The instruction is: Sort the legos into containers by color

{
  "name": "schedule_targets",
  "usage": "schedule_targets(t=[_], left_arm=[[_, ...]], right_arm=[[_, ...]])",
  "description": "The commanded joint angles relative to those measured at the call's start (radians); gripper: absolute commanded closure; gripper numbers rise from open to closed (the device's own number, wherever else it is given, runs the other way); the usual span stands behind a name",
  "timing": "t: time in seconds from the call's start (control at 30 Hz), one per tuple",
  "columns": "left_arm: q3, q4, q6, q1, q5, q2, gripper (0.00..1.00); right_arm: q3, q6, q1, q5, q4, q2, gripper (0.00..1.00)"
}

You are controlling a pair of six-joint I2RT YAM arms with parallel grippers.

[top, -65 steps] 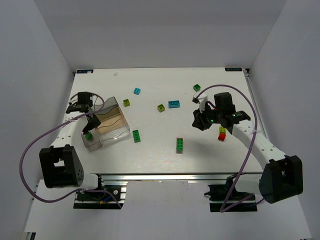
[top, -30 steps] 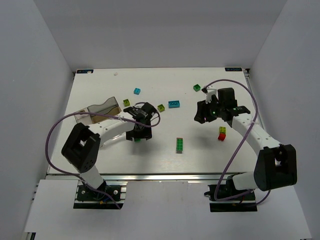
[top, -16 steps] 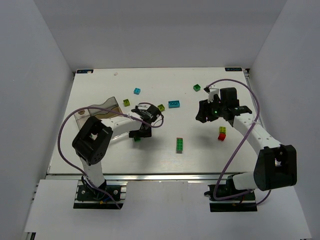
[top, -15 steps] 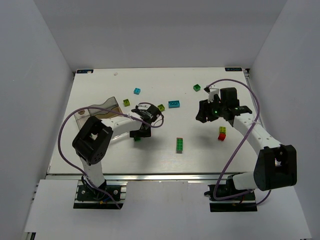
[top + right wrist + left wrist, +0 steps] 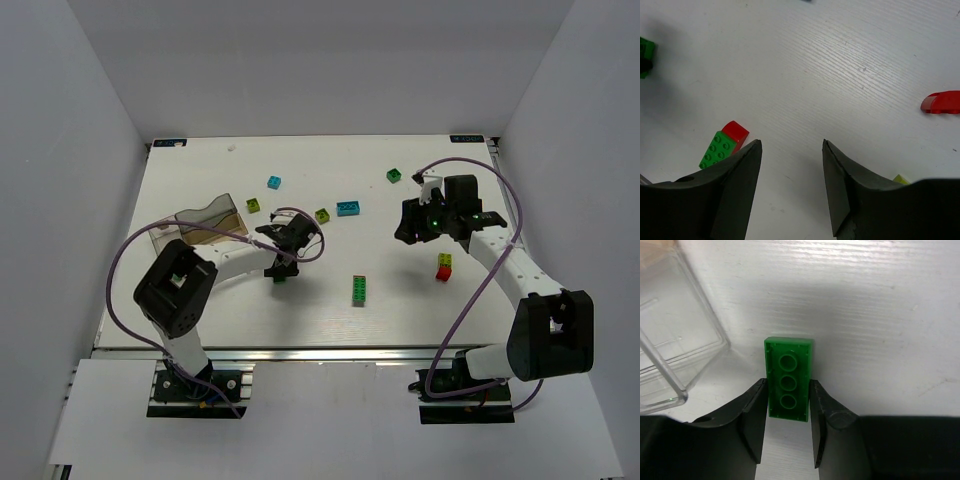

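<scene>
The left gripper pinches a dark green brick by its long sides, left of the table's middle, just right of the clear tray. The right gripper hangs with jaws apart, holding nothing; a green-and-red stack lies to its near left.

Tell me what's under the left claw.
A dark green brick lying on the table, hollow side up, the left claw gripping its long sides. Its studded face is turned down, unseen.
</scene>
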Motion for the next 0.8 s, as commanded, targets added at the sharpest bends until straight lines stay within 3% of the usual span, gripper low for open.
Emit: schedule_targets(t=[0.0,0.07,0.23,0.47,0.6,0.77], left_arm=[[-0.036,0.059,0.006,-0.003,0.120,-0.030,0.77],[-0.028,0.066,0.009,-0.003,0.139,-0.062,0.84],[0.029,0.033,-0.011,0.023,0.099,-0.189,0.86],[0.035,-0.140,-0.048,0.101,-0.056,-0.341,0.93],[-0.011,-0.207,-0.053,0.276,-0.091,-0.453,0.96],[-0.016,-0.260,-0.016,0.449,-0.105,-0.481,0.95]], right_arm=[[0.023,0.011,-0.009,-0.021,0.011,-0.022,0.43],[0.026,0.008,-0.009,-0.021,0.010,-0.024,0.43],[0.026,0.005,-0.010,-0.026,0.007,-0.025,0.43],[0.022,0.002,-0.012,-0.035,0.013,-0.028,0.44],[0.043,-0.090,0.002,-0.107,-0.039,-0.021,0.47],[0.098,-0.188,0.054,-0.116,-0.131,0.028,0.49]])
